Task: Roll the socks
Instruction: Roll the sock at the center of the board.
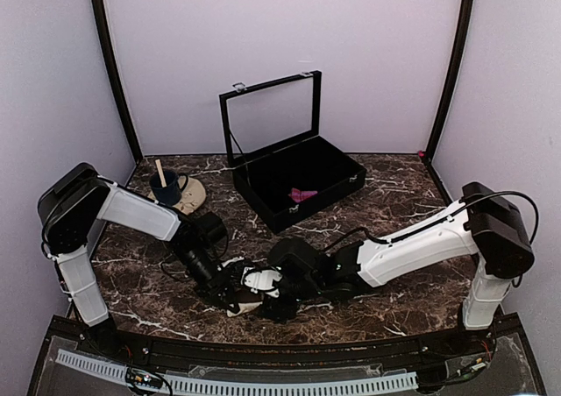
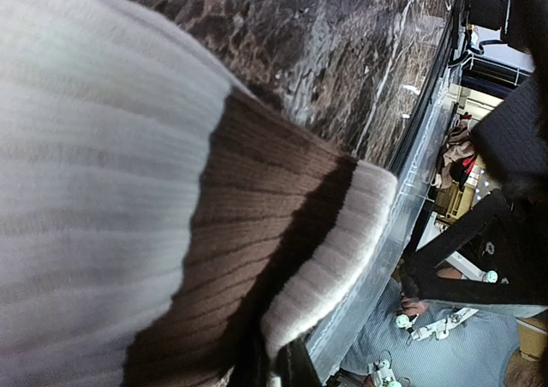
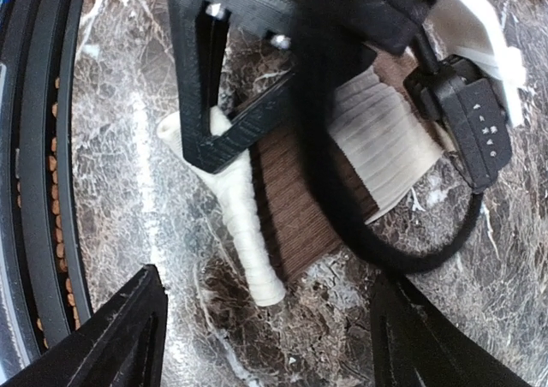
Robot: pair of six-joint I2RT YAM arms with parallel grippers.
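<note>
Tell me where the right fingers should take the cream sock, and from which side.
Probably the thick cuff rim of the cream sock, from above: it lies flat on the table, that rim is raised and free but for one corner, where the left gripper pinches it.

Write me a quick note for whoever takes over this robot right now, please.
Left gripper: shut on the cream sock, low on the table, near middle.
Right gripper: open above the same sock, holding nothing.
Pink sock: lying in the open black case, no gripper near it.
Done: neither sock looks rolled into a bundle yet.
Left: roll the cream sock, then the pink one.
</note>
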